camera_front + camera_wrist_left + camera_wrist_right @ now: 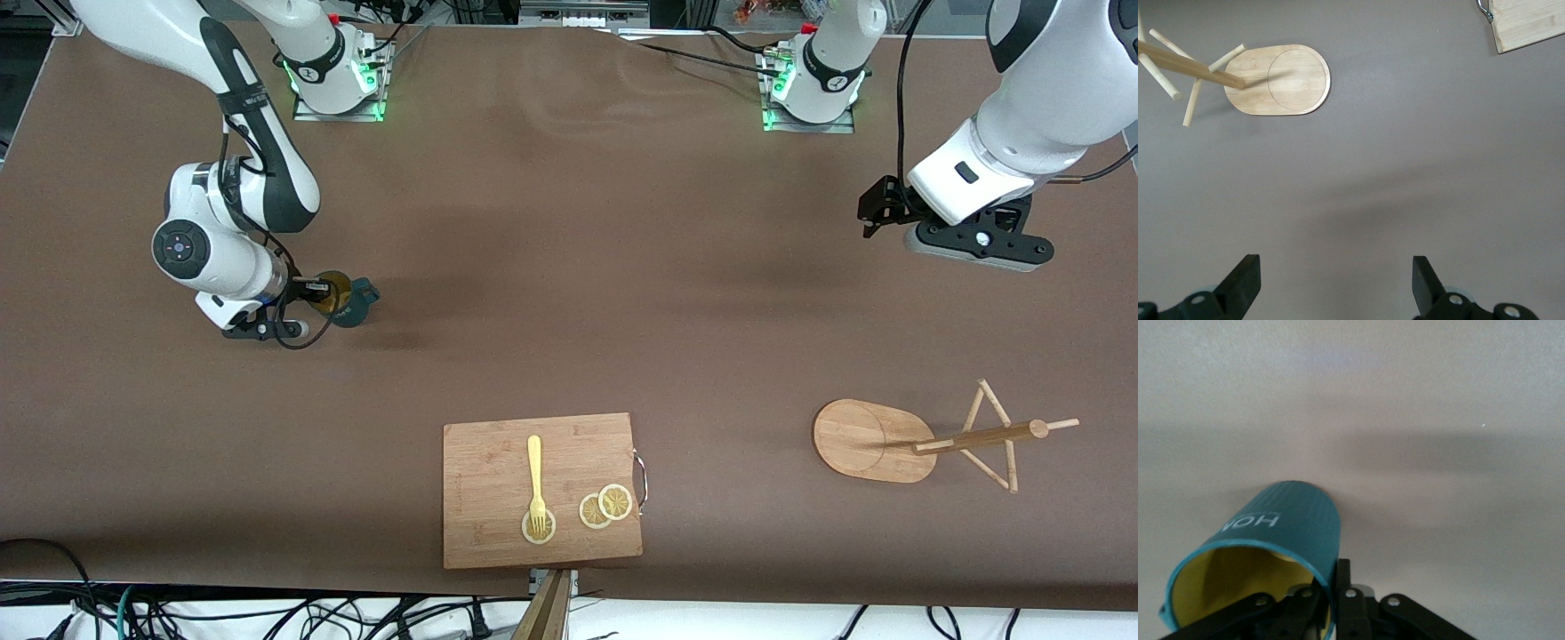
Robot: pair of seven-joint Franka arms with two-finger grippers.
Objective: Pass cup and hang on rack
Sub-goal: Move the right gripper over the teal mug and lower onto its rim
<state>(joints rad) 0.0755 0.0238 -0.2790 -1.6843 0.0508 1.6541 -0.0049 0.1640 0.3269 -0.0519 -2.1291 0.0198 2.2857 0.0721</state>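
Cup: teal, rigid, light-looking, likely breakable; rim wall pinched by right gripper fingers over the surface (handle free for pegs). Rack at 4 o'clock. Left gripper fingers apart, waiting.

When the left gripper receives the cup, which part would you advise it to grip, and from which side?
Probably the free rim. The right gripper pinches the cup by its wall on the right arm's side; the handle points toward the left arm's end and should stay free for hanging.
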